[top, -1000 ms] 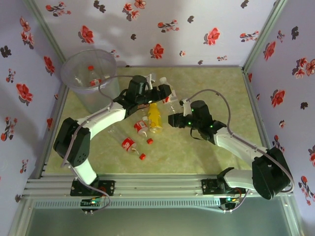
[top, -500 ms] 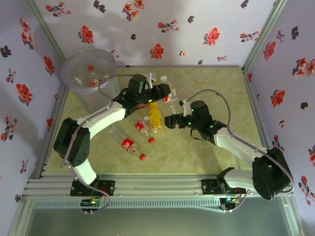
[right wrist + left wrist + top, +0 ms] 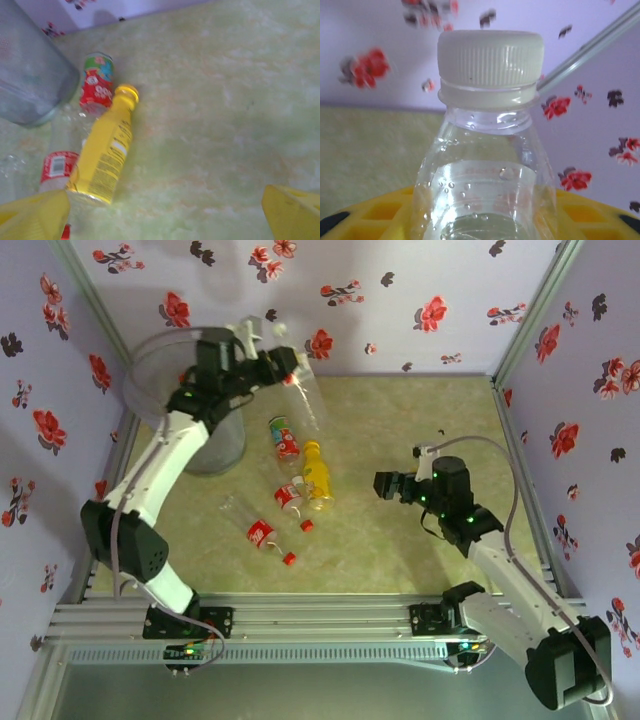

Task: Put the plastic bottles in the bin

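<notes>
left gripper (image 3: 272, 362) clamped on a clear white-capped bottle (image 3: 487, 150), held high just beside the bin (image 3: 140, 405) rim. right gripper (image 3: 386, 483) spread wide, empty, low over the table (image 3: 225, 100). yellow bottle (image 3: 107, 150) and red-labelled bottles (image 3: 286, 443) lie on the table near the bin.

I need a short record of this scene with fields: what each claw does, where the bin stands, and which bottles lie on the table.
left claw: shut on a clear plastic bottle with white cap, raised beside the bin's rim
right claw: open, holding nothing, above the green table
bin: translucent grey plastic bucket, far left corner
lying on table: yellow plastic bottle; red can with green end; red-capped clear bottle; small red-labelled bottle
</notes>
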